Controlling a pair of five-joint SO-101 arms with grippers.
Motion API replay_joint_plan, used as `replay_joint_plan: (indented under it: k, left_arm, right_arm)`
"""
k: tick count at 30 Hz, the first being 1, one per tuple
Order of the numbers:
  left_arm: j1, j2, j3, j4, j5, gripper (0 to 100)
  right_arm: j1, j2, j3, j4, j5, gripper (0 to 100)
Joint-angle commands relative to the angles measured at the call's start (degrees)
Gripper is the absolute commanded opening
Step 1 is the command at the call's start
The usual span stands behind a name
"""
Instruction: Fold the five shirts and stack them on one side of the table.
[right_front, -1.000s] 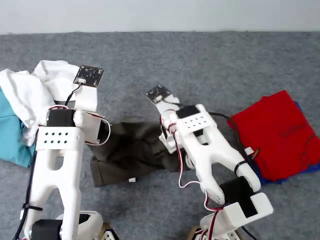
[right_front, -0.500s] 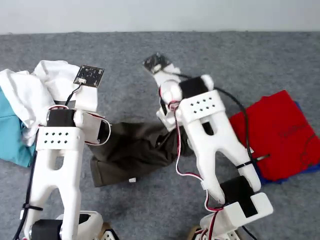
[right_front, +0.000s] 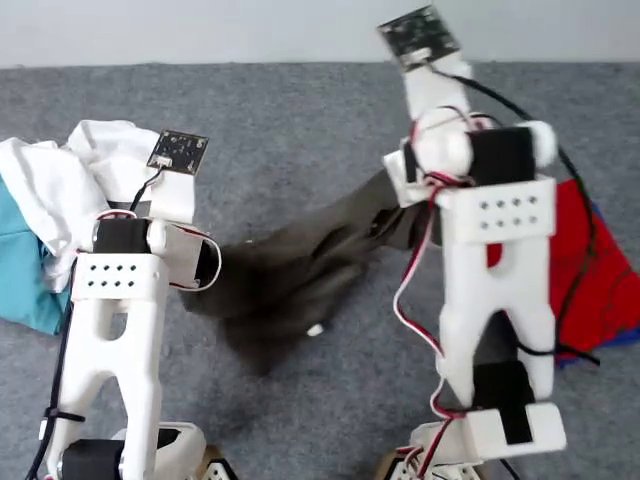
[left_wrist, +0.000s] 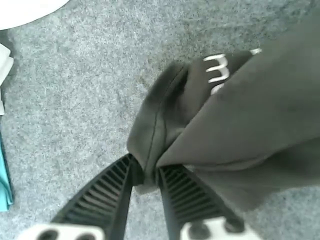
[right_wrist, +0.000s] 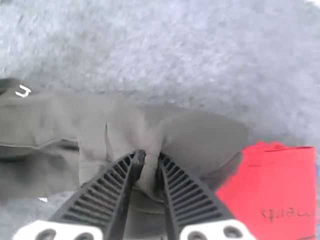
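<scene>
A dark olive shirt (right_front: 300, 270) hangs stretched between both arms over the middle of the grey table. My left gripper (left_wrist: 145, 172) is shut on one bunched edge of the olive shirt (left_wrist: 235, 125), at the left arm (right_front: 120, 270). My right gripper (right_wrist: 147, 162) is shut on a fold of the olive shirt (right_wrist: 75, 135) at its other end, raised at the right arm (right_front: 470, 170). A folded red shirt (right_front: 590, 270) lies at the right over a blue one (right_front: 615, 338). White shirt (right_front: 70, 180) and teal shirt (right_front: 25, 270) lie crumpled at the left.
The grey felt table (right_front: 270, 120) runs back to a pale wall. The red shirt (right_wrist: 280, 190) lies close beside the right gripper. Bare felt lies behind the arms and at the front between their bases.
The right arm has swung up and to the right with the olive shirt, lifting and stretching it off the table. The left arm has kept still, holding its end.
</scene>
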Motion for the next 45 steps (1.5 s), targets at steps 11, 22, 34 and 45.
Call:
replay_joint_plan:
  k: [11,22,34,45]
  left_arm:
    - [0.44,-1.23,-0.13,0.00,-0.44,1]
    - [0.44,-1.32,4.09,-3.34,-0.44,1]
    - [0.44,-1.32,4.26,-3.34,-0.44,1]
    - [0.44,-1.23,4.44,-3.34,-0.44,1]
  right_arm:
    - [1.27,-7.60,15.30,2.33,0.35,20.3]
    - [1.27,-7.08,24.70,0.40,2.29,19.9]
    - [2.42,-6.99,49.23,-22.55,2.37,20.1]
    - [12.53,-3.74,52.84,-28.18,1.85,20.1]
